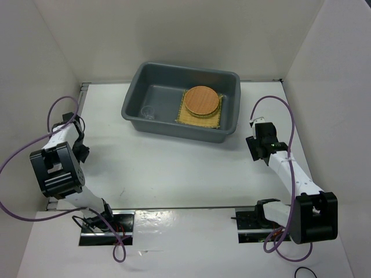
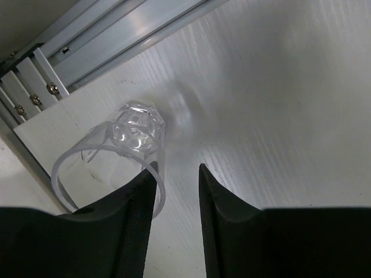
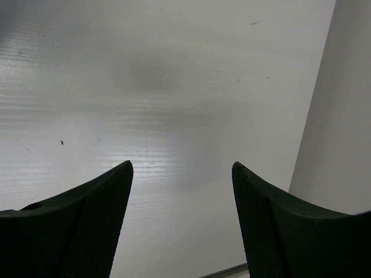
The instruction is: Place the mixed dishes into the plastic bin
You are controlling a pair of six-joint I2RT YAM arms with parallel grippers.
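While its jaws stand part-closed about the near wall of the clear cup [image 2: 130, 136], not yet pinching it, the left tool [image 2: 177, 171] is at the grasp step. That cup stands upright on the table [image 2: 278, 87], near the left edge. The next move calls for a firm pinch, a lift and a carry to the plastic bin [image 1: 134, 98], where the orange-brown plate [image 1: 202, 100] rests on the square woven plate [image 1: 188, 117]. The right tool [image 3: 181, 164] hangs released and empty.

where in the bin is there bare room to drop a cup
Bare floor in the plastic bin's left half, between its left wall and the square woven plate, behind the clear cup. Right half is crowded: orange-brown plate stacked on top.
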